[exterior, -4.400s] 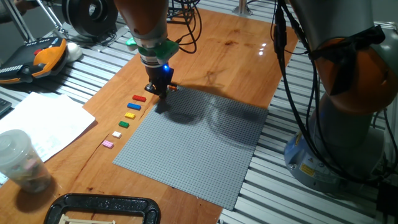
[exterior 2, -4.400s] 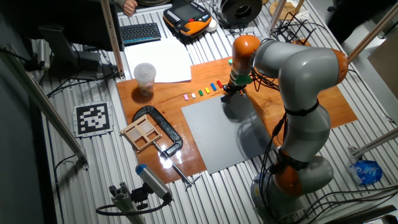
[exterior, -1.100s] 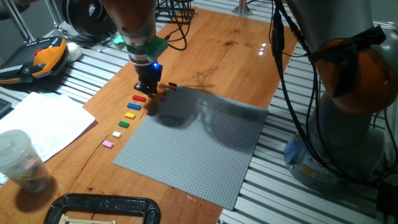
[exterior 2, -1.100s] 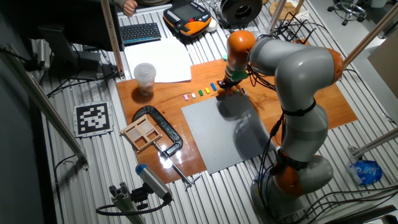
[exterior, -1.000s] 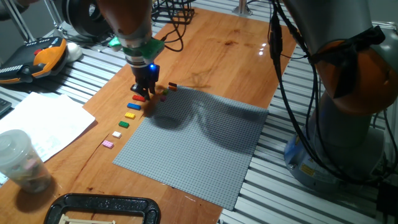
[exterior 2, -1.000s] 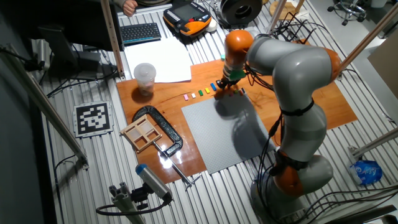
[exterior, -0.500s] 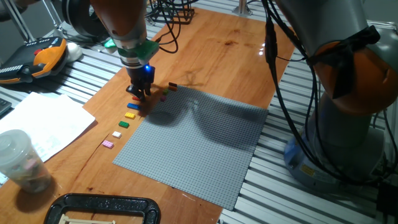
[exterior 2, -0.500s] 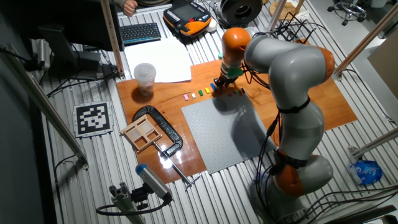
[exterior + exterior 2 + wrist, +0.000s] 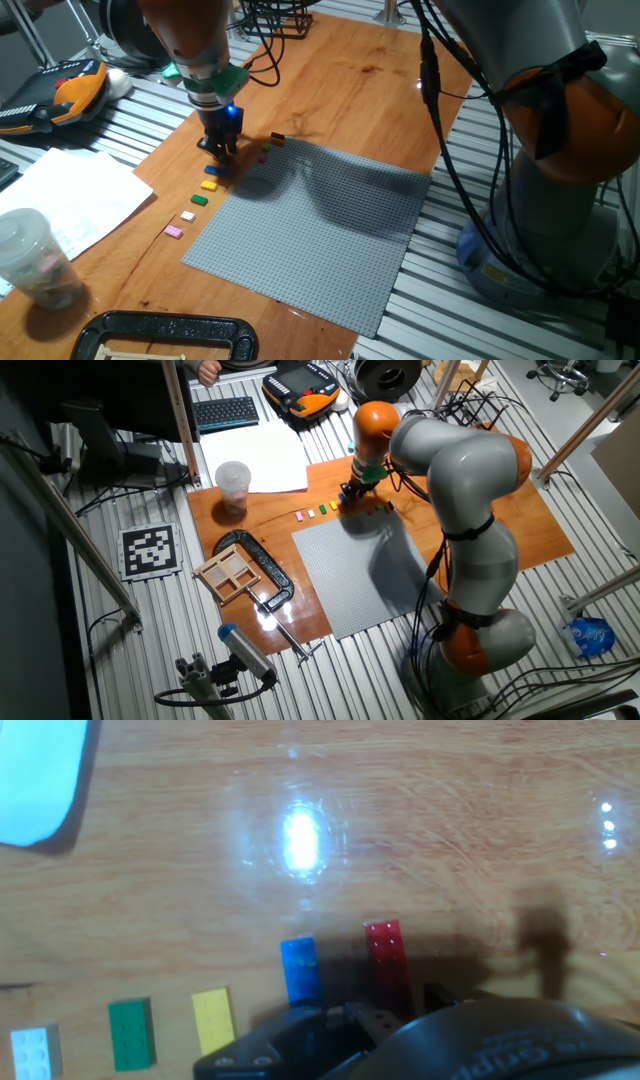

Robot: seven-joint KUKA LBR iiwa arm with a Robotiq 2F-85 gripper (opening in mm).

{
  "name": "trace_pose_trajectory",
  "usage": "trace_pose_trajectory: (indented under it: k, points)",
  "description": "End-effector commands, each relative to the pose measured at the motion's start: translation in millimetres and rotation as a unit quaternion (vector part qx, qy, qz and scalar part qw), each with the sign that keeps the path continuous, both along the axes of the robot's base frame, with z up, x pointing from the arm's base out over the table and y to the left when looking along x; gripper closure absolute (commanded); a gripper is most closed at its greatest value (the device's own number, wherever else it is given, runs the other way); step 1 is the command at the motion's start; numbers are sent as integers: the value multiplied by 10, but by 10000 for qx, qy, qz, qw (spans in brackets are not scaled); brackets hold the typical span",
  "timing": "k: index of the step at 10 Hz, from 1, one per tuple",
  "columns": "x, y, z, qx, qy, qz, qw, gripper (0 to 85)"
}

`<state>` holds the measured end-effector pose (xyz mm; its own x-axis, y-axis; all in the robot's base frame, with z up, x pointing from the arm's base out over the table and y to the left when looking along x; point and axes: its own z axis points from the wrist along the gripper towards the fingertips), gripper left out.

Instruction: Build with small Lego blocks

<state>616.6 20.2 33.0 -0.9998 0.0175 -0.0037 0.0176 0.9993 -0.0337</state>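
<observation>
**Gripper low over a row of tiny plastic bricks**

The black two-finger gripper (image 9: 220, 148) hovered above small glossy rectangular red (image 9: 387, 963) and blue (image 9: 300, 969) bricks on smooth wood; whether its jaws were open was unclear. Yellow (image 9: 211, 1018) and green (image 9: 131, 1034) bricks lay alongside.

You have a large grey studded baseplate (image 9: 310, 232) lying flat on the brown wooden tabletop (image 9: 370, 90). Near the table's corner stands a clear plastic cup (image 9: 233, 483) beside a white sheet of paper (image 9: 264, 457). A black metal clamp (image 9: 262, 567) lies flat on the tabletop next to a small wooden compartment tray (image 9: 227, 573). Off the board you see a black keyboard (image 9: 224, 412), an orange-and-black handheld pendant (image 9: 305, 388) and a square black-and-white marker tag (image 9: 151, 549).
</observation>
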Motion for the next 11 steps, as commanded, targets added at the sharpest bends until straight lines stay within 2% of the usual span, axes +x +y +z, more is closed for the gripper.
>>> trace_pose_trajectory:
  k: [1, 7, 8, 9, 10, 11]
  points:
    - [20, 3, -16, 8, 6, 14, 10000, 510]
    - [116, 14, -92, 46, 16, 75, 10000, 510]
    - [116, 17, -93, 23, 17, 113, 9999, 680]
    - [115, 17, -93, -46, 36, 204, 9998, 680]
    - [115, 14, -92, -53, 53, 242, 9997, 850]
    - [112, 15, -89, -53, 69, 257, 9996, 850]
